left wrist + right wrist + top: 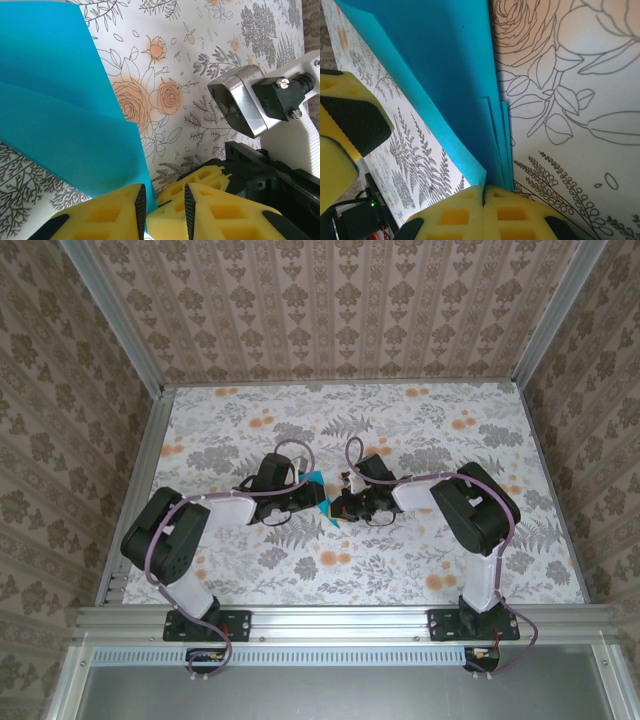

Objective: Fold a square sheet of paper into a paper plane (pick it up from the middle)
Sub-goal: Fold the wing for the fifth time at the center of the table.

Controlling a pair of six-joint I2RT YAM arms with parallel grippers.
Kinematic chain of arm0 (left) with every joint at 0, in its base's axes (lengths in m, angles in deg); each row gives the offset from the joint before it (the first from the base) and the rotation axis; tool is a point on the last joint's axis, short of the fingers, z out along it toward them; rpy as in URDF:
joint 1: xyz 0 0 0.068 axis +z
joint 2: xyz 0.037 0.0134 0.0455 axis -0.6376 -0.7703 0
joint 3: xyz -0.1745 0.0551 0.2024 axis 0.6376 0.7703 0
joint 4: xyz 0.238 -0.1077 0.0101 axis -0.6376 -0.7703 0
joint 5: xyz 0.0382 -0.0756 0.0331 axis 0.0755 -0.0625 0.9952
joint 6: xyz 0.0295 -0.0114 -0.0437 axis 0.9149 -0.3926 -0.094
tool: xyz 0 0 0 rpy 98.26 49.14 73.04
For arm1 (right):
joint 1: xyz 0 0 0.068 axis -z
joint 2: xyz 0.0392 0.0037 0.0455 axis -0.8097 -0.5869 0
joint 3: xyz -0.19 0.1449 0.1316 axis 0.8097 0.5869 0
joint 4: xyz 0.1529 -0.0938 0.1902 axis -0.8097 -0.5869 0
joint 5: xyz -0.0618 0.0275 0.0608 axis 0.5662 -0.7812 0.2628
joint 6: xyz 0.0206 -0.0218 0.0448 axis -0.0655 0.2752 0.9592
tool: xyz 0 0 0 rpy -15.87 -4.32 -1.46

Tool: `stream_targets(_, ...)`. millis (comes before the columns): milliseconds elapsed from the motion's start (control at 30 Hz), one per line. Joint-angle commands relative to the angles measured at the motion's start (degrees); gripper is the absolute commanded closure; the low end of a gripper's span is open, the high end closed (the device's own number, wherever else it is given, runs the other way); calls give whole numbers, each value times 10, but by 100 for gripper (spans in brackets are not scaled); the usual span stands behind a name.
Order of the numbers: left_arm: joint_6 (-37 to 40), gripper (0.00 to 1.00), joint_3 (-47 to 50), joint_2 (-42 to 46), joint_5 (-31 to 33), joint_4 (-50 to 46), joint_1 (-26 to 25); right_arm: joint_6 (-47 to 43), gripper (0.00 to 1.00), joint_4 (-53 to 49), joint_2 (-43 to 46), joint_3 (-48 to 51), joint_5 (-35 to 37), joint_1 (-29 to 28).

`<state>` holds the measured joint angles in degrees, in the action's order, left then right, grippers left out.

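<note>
**A:** Where is the teal paper sheet [316,484]?

**B:** At the middle of the floral tabletop [430,430], between the two grippers. Seen from above, the left forearm comes in from 9 o'clock and the right forearm from 3 o'clock. Most of the sheet is covered by them, with a teal patch showing at 12 o'clock of the spot where they meet.

**A:** What is the right gripper [484,192] doing?

**B:** Its yellow fingers are pressed together at 6 o'clock of its wrist view. They clamp the folded sheet, and several layered edges run down into the pinch. From there the paper fans up toward 11 o'clock.

**A:** And the left gripper [164,195]?

**B:** Its jaws stand narrowly apart, with a slim gap between the black pads. The sheet fills the 9-to-12 o'clock part of that view. Its lower corner drops to 6 o'clock, against the pad of the left-hand finger [100,217]. The gap is far wider than the paper, so nothing is pinched there. The right gripper's yellow fingers show just beyond the gap.

**A:** Does the paper touch the tabletop?

**B:** That cannot be told from these views.
</note>
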<state>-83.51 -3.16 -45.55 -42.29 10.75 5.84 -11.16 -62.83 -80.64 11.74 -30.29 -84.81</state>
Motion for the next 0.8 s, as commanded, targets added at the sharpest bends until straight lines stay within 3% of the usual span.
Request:
stream_targets(0,3,73,-5,-22,-8,19,-5,10,98,-27,-28,18,36,6)
stream_targets(767,3,76,-22,-76,-4,33,-3,34,98,-11,-40,34,24,17)
